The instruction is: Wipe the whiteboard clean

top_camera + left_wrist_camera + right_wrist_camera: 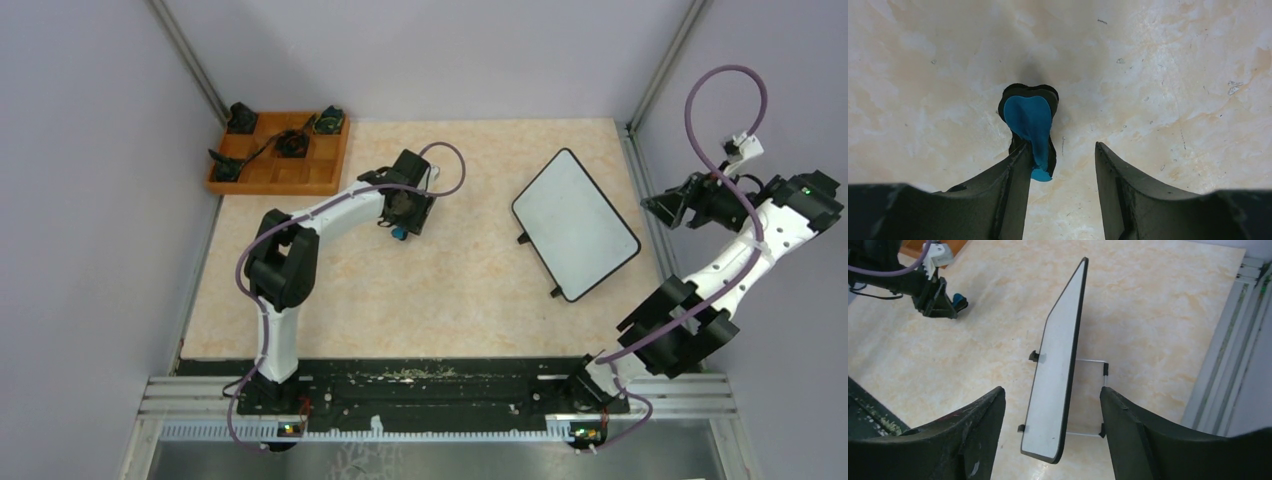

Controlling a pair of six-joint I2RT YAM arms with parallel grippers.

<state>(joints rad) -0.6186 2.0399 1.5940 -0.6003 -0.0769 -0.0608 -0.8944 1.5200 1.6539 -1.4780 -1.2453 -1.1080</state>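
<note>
The whiteboard leans on a wire stand at the right of the table. Its white face shows no red marks in these views. In the right wrist view the whiteboard is seen almost edge-on. My right gripper is open and empty, and in the top view it hovers apart from the board's right edge. A small blue eraser with a black underside lies on the table. My left gripper is open just above it. The eraser's near end sits against the left finger.
A wooden compartment tray with several small black items stands at the back left. The board's wire stand sticks out behind it. A metal frame rail runs along the table's right edge. The left arm and eraser show in the right wrist view.
</note>
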